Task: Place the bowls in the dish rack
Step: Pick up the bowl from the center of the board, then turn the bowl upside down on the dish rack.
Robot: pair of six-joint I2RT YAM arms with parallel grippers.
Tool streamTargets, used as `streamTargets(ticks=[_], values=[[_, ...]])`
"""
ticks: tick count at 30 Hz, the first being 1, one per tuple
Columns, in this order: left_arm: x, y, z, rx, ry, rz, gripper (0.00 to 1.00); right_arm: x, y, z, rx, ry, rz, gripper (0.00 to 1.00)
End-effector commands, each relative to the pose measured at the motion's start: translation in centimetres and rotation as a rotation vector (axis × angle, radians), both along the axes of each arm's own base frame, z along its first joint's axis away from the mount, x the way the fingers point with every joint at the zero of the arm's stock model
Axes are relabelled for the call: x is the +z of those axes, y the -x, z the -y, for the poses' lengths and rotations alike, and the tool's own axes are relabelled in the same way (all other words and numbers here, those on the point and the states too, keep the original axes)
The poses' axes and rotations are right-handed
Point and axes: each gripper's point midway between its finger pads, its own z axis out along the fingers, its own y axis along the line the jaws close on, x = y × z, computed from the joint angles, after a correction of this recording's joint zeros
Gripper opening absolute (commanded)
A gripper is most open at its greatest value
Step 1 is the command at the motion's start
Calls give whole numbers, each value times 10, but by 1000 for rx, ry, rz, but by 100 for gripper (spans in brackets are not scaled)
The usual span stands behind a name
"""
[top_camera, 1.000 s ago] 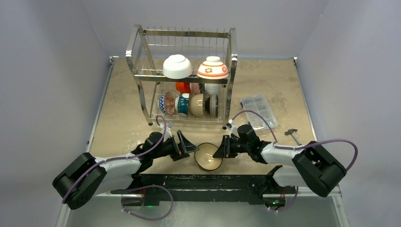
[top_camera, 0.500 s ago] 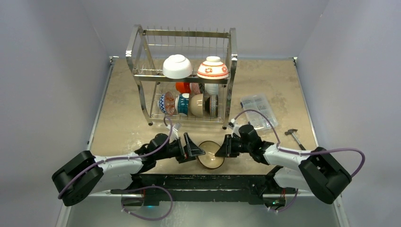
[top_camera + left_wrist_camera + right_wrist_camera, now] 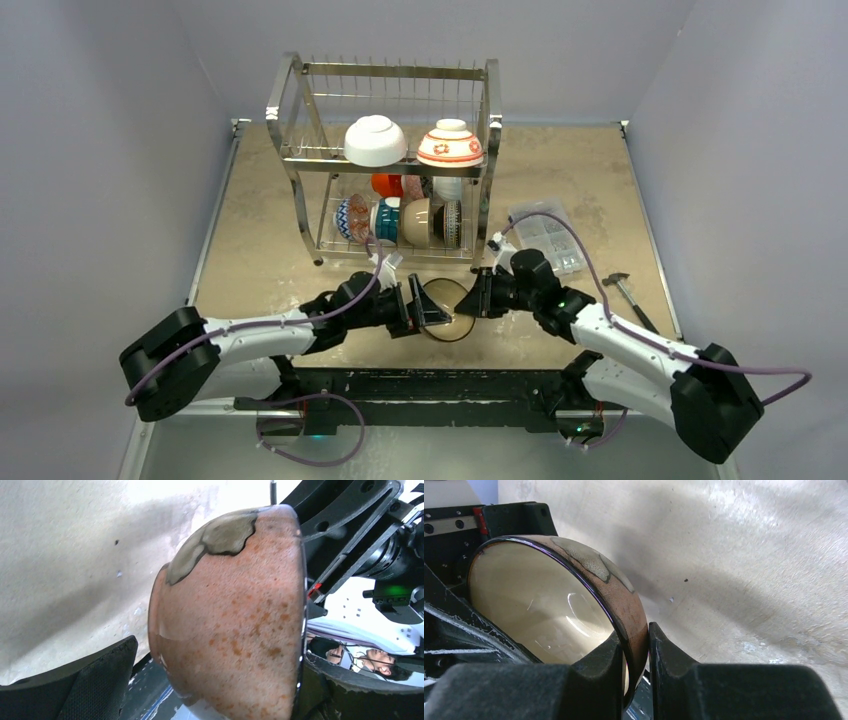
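Tan-brown glaze, speckled and with a grey patch near the lip, covers the bowl [image 3: 447, 308] that sits between the two arms at the near middle of the worktop [image 3: 260, 240], just in front of the dish rack [image 3: 492, 140]. The bowl is held about upright, its cream inside facing up and its rounded outside facing down; whether its lower edge touches the worktop cannot be told. The right gripper [image 3: 478, 300] has its fingers [image 3: 599, 665] clamped on the bowl's rim, one inside the wall and one outside, as the right wrist view shows plainly. The left gripper [image 3: 425, 308] has its fingers spread wide and straddling the bowl: in the left wrist view one finger [image 3: 100, 680] stands clear of the bowl's foot with a gap between, and the other lies at the rim side. In the rack's upper tier a white bowl [image 3: 375, 140] and a red-and-white floral bowl [image 3: 449, 145] rest side by side. Its lower tier holds a row of bowls on edge, among them a blue patterned bowl [image 3: 352, 218] at the left end and an orange-red bowl [image 3: 387, 184] behind. A clear plastic box [image 3: 545, 235] lies on the worktop right of the rack.
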Motion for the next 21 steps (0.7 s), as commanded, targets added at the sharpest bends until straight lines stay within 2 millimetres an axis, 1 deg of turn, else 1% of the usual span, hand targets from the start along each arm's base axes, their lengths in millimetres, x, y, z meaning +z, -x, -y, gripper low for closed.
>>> streamTargets(ticks=[1,6,7,12,13,15,16,21], values=[[27,-15,3,16,-36,122,95,62,-20,-8,-10,-61,152,0],[51,-29,-7,60,-93,228,95,91,-27,0,-46,-34,229,0],[57,-31,-8,62,-95,247,95,100,-30,2,-54,-31,252,0],[91,-37,-7,49,-80,350,94,131,-37,9,-72,3,323,0],[100,-39,-7,51,-82,378,95,139,-39,10,-80,7,341,0],[111,-43,-13,58,-114,422,94,157,-42,12,-83,9,380,0],[123,-46,-15,71,-121,454,94,165,-43,13,-84,11,402,0],[163,-59,-32,115,-188,582,94,215,-39,15,-63,-24,488,0]])
